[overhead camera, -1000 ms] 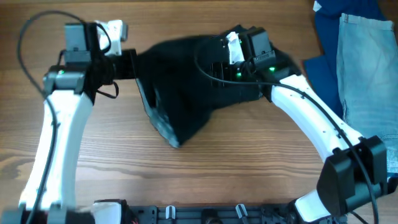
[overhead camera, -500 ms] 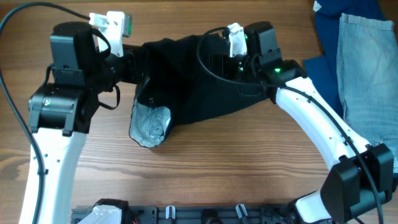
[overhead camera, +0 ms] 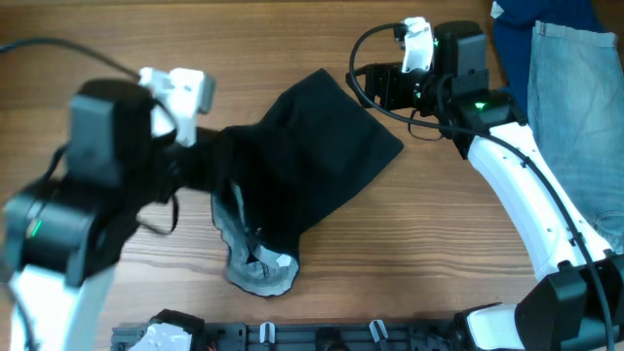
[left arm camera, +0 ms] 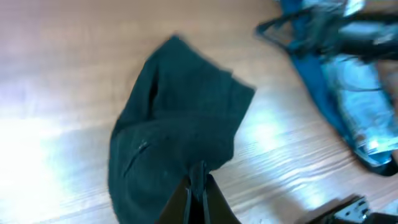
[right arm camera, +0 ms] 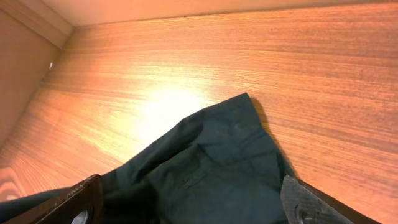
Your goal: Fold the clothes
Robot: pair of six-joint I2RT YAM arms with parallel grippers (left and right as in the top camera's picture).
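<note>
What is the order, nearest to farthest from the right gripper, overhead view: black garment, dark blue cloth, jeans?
1. Black garment, just left of the right gripper.
2. Dark blue cloth, to its right.
3. Jeans, far right edge.

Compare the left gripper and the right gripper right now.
The left gripper is shut, pinching the black garment; the right gripper is open and holds nothing. The left gripper touches the cloth's edge, while the right gripper hovers near its far corner, apparently clear. Both face the garment.
</note>
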